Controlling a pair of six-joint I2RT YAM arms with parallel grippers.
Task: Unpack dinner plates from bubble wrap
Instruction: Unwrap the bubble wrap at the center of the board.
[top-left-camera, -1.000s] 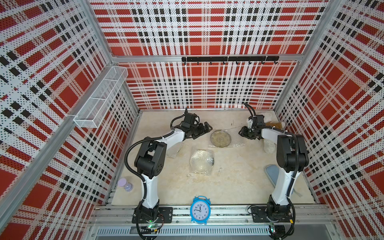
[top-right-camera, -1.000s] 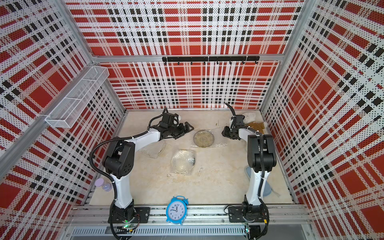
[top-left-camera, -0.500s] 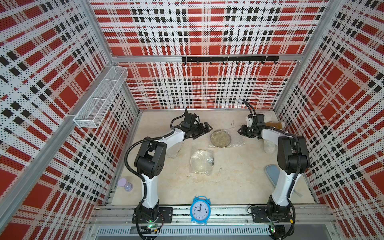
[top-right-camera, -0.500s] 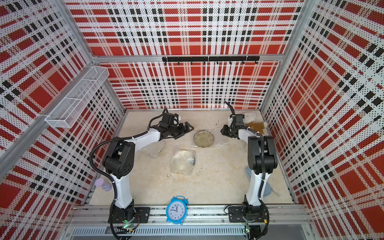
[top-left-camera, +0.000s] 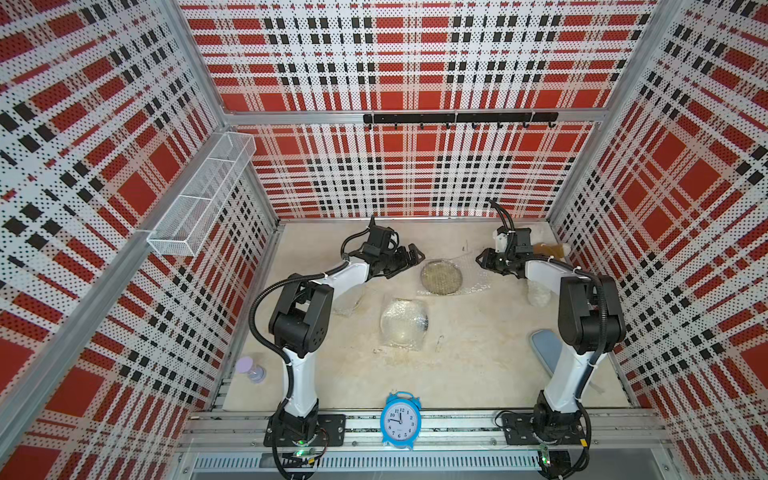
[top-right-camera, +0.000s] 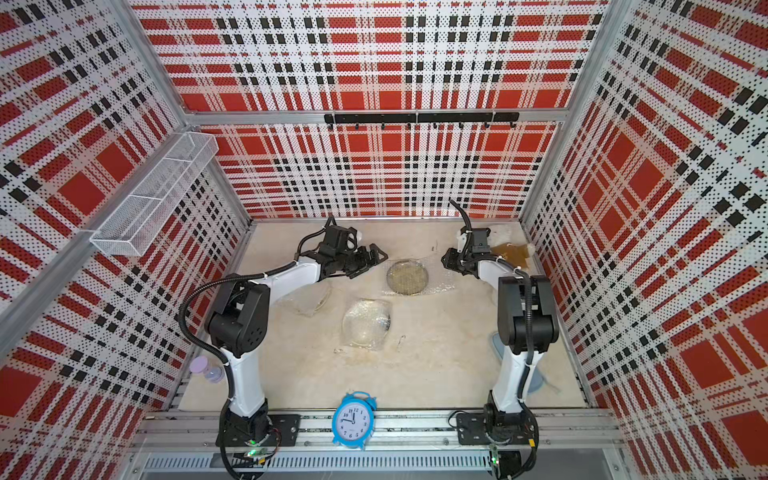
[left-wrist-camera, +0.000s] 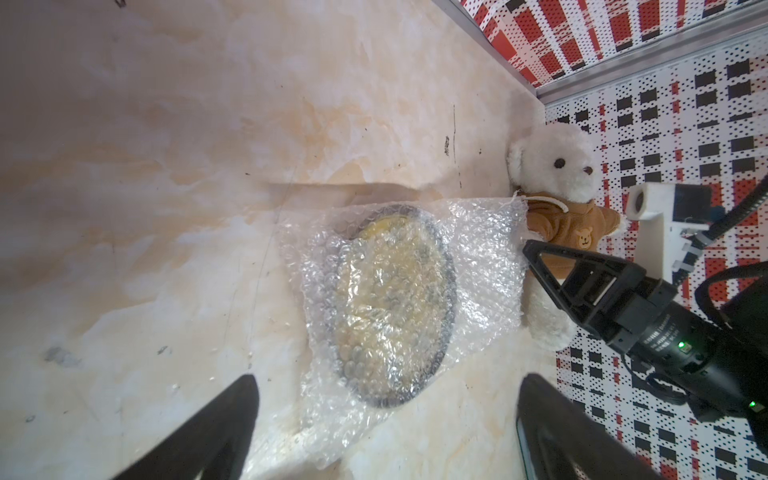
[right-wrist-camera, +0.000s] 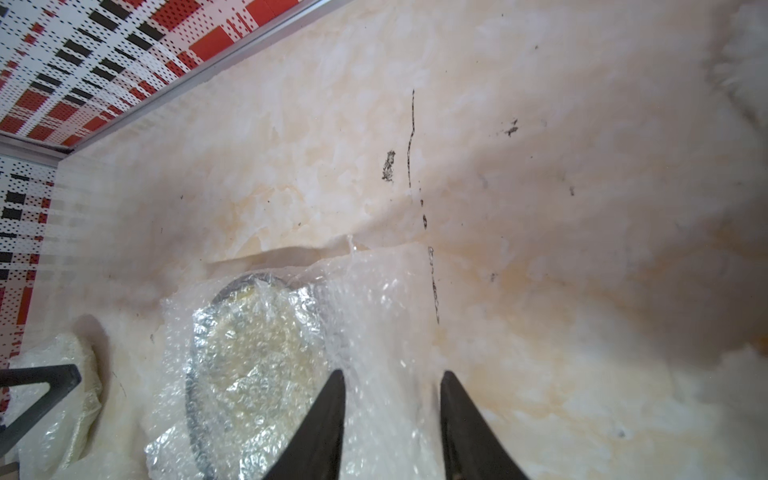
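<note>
Zero plates unwrapped so far. Yellow plate (top-left-camera: 441, 277) still sealed in bubble wrap (left-wrist-camera: 478, 249) at back of tabletop (top-left-camera: 478, 365), between both hands. Left hand (top-left-camera: 409, 262) spread wide, empty, just beside it. Right hand (top-left-camera: 482, 262) part-open over wrap's edge, nothing pinched, apparently. Also wrapped: centre plate (top-left-camera: 404, 322) and third plate (top-right-camera: 307, 301), half under left arm. Teddy bear (left-wrist-camera: 552, 174) at wrap's corner, likely snag when pulling.
</note>
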